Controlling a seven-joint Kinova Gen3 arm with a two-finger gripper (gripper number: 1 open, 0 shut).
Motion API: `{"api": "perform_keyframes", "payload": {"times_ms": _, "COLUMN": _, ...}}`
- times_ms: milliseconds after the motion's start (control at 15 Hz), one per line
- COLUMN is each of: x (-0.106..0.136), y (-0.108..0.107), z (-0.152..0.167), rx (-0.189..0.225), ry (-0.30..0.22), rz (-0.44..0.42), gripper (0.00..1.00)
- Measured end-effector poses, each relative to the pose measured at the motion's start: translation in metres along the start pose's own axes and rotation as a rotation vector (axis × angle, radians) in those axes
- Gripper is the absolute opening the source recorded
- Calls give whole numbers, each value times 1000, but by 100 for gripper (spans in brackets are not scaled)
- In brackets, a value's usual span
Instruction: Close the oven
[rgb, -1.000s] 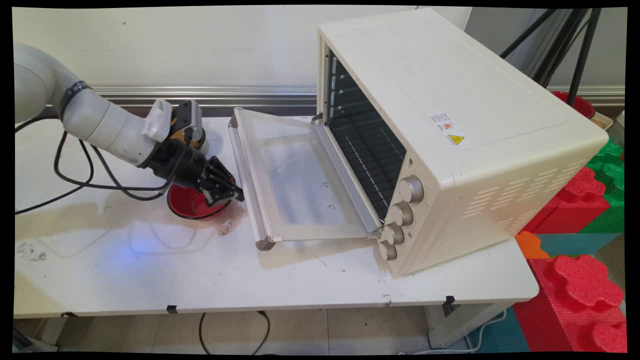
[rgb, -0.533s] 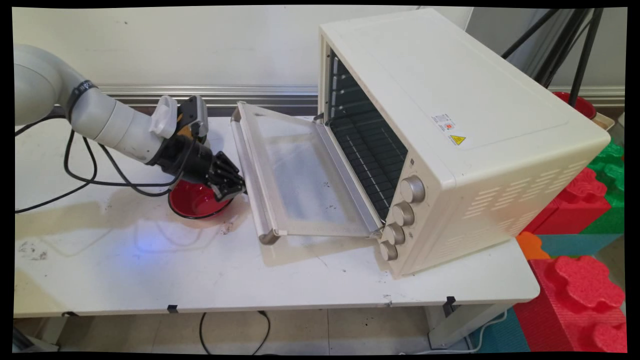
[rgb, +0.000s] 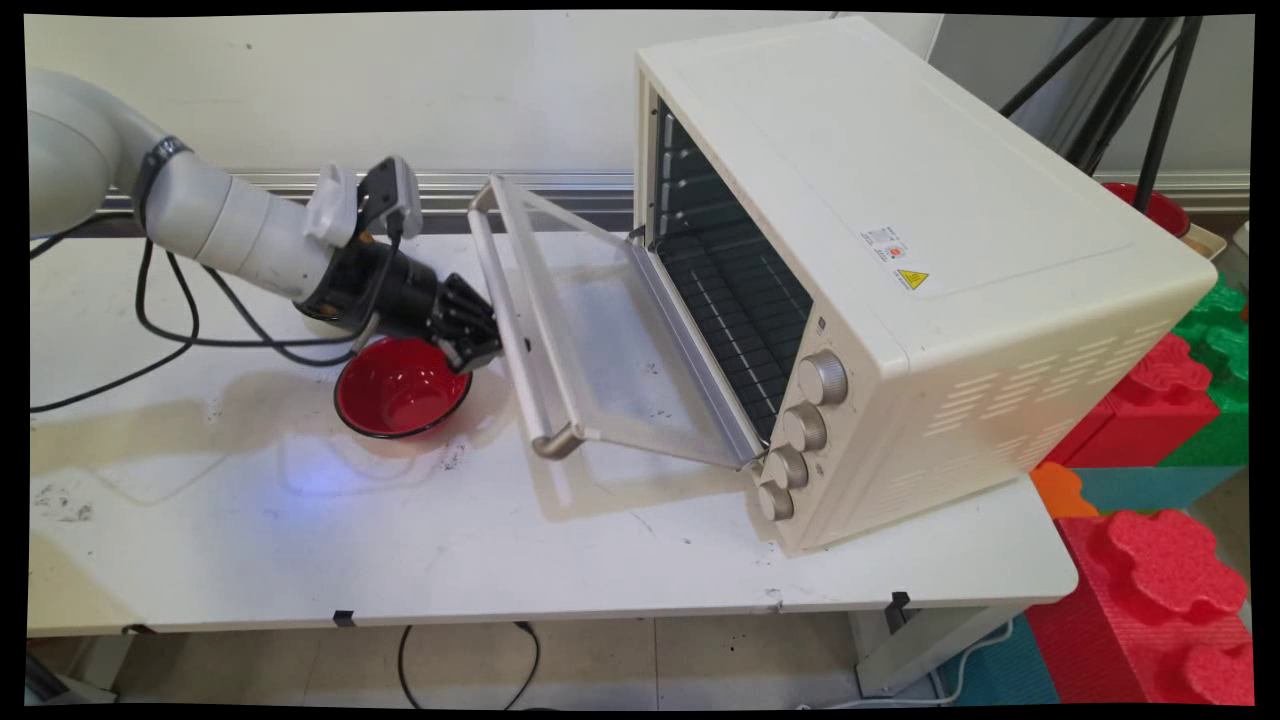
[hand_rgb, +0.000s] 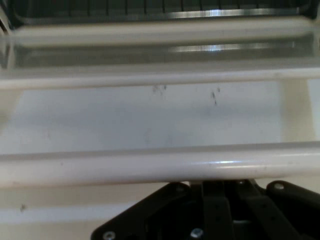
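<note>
The arm is reaching in from the left, low over the tabletop (rgb: 250, 540), and its gripper (rgb: 484, 346) is sitting right against the handle (rgb: 520, 320) of the oven door (rgb: 600, 350) — in the hand view the pale bar (hand_rgb: 160, 167) is lying straight across the gripper's black linkage, hiding the tips, so I cannot tell whether the gripper is clamped on it or only pressing under it. Just below the gripper a red bowl (rgb: 402, 388) is standing on the tabletop, near the handle but not touching it. The door is hanging part-way between flat and shut, tilted up from its hinge along the bottom of the oven (rgb: 900, 280), with its handle edge lifted clear of the tabletop; judging from that, the door is neither fully down nor closed, and most of its arc towards the dark cavity (rgb: 730, 280) is remaining. For room — the space above the door and in front of the cavity is looking free, while the bowl is crowding the near side under the wrist, and the black cables (rgb: 180, 340) are trailing over the tabletop at the left. The four knobs (rgb: 800, 430) are sitting to the right of the door, well clear of the gripper.
</note>
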Motion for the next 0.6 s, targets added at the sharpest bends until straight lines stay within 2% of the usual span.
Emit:
{"api": "perform_keyframes", "payload": {"times_ms": 200, "x": 17, "y": -2, "z": -4, "rx": 10, "ry": 56, "rz": -4, "gripper": 0}}
{"api": "perform_keyframes", "payload": {"times_ms": 600, "x": 47, "y": -7, "z": -7, "rx": 23, "ry": 135, "rz": -6, "gripper": 0}}
